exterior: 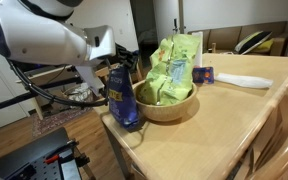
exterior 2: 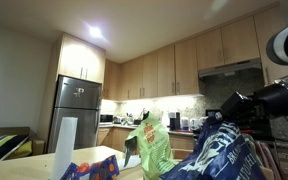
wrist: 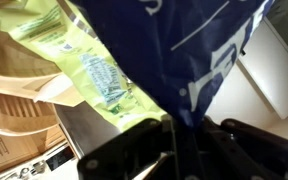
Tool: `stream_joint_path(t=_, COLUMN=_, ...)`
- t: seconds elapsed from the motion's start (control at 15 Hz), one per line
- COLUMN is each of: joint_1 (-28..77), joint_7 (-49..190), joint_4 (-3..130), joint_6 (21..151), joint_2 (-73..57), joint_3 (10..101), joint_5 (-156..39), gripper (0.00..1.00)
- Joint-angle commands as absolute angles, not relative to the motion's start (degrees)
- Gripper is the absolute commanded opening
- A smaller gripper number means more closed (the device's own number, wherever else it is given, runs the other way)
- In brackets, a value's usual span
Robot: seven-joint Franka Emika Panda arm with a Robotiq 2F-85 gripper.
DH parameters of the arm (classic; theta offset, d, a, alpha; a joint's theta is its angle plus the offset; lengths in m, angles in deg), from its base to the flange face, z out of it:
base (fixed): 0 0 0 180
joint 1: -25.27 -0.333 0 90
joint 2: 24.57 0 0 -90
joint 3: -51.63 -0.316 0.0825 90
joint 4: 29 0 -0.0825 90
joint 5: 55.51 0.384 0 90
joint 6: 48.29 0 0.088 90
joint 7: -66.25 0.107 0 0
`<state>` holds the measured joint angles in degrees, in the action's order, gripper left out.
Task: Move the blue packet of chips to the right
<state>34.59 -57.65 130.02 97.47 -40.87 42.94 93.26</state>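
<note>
The blue packet of chips (exterior: pixel 125 102) hangs upright at the table's near left corner, right beside the wooden bowl (exterior: pixel 170 108). My gripper (exterior: pixel 120 72) is shut on its top edge. I cannot tell whether its bottom touches the tabletop. In the wrist view the jaws (wrist: pixel 172 132) pinch the dark blue bag (wrist: pixel 189 50), with light green packets (wrist: pixel 74 50) behind it. The low exterior view shows the blue packet (exterior 2: pixel 222 160) under the gripper (exterior 2: pixel 232 112).
Light green packets (exterior: pixel 174 68) fill the bowl. A small flat blue packet with a red end (exterior: pixel 203 74) and a white roll (exterior: pixel 244 80) lie further along the wooden table (exterior: pixel 234 110). Chair backs (exterior: pixel 284 130) stand at the table's near side.
</note>
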Motion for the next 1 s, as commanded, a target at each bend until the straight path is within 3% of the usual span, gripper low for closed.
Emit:
stream_joint_path(t=0.0, joint_1=35.0, joint_7=-60.1, joint_4=128.9, joint_6=99.7, joint_2=-38.9, joint_3=43.9, joint_5=93.8, gripper=0.0)
stream_joint_path(t=0.13, joint_1=34.9, joint_7=-60.0, joint_4=128.7, joint_6=101.1, joint_2=-38.3, joint_3=44.3, joint_5=93.8, gripper=0.27)
stream_joint_path(t=0.67, joint_1=34.8, joint_7=-62.0, joint_4=128.1, joint_6=105.3, joint_2=-38.9, joint_3=43.9, joint_5=93.9, gripper=0.87)
stream_joint_path(t=0.8, joint_1=34.7, joint_7=-62.5, joint_4=128.0, joint_6=105.6, joint_2=-39.2, joint_3=43.8, joint_5=93.9, gripper=1.0)
stream_joint_path(t=0.93, joint_1=34.5, joint_7=-62.6, joint_4=128.0, joint_6=106.3, joint_2=-39.7, joint_3=43.5, joint_5=93.9, gripper=1.0)
